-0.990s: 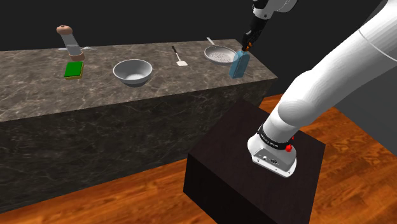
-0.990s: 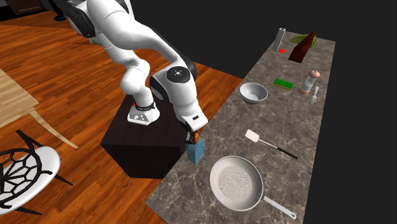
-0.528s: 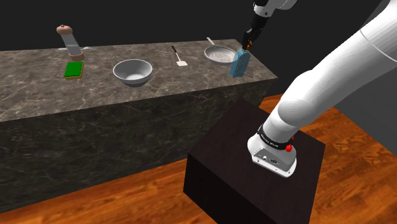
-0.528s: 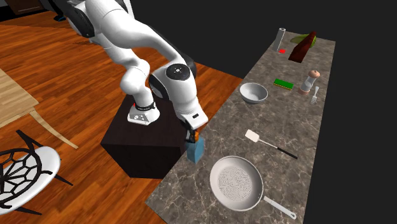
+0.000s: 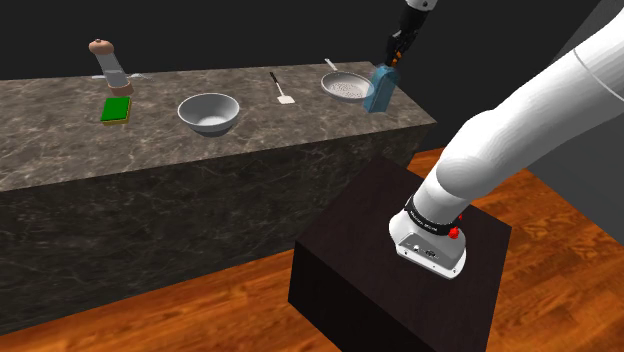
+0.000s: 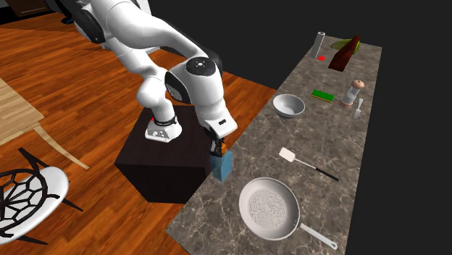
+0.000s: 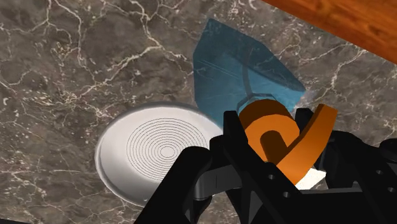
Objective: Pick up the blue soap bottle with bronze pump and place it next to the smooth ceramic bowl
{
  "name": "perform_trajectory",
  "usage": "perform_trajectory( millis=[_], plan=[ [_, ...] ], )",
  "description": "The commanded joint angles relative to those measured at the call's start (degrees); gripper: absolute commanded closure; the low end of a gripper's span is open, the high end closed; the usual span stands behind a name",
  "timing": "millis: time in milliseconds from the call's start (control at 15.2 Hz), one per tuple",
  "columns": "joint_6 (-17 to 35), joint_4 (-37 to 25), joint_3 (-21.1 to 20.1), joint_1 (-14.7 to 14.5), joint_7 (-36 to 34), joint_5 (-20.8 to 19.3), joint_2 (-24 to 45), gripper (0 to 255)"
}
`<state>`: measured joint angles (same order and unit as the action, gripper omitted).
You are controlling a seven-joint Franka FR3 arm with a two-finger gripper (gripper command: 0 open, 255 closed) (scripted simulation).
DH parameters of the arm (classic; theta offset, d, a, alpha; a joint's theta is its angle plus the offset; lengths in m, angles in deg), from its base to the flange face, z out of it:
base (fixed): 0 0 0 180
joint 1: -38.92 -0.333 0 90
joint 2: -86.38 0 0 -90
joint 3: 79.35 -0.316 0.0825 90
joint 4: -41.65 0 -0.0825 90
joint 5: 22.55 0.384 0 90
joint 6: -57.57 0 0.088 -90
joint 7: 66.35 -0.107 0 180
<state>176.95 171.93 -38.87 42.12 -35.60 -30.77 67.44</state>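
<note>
Soap bottle (image 5: 380, 88) raised slightly; fingers (image 7: 238, 153) clamp orange pump (image 7: 273, 130), hand pointing down.

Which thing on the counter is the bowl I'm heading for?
Look along the dark marble counter in the shoulder view. Midway, between the green sponge and the white spatula, sits the bowl: deep, grey-white and handleless, unlike the flat pan.

spatula (image 5: 286, 98) between pan (image 5: 345, 86) and bowl (image 5: 208, 113), bare counter (image 5: 300, 125) (front strip)

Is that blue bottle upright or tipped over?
Upright, leaning slightly: the blue bottle has its orange pump on top, clasped by the end effector.
</note>
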Motion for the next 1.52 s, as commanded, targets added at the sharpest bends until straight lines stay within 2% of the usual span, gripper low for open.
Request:
perform_trajectory(
  millis=[0,1452],
  plan=[
    [-1.84,-1.39,-0.46,0.02,-0.33,-0.12,-0.49,255],
    [-18.84,-17.08,-3.34,-0.54,-1.47,0.38,-1.93,255]
  ],
)
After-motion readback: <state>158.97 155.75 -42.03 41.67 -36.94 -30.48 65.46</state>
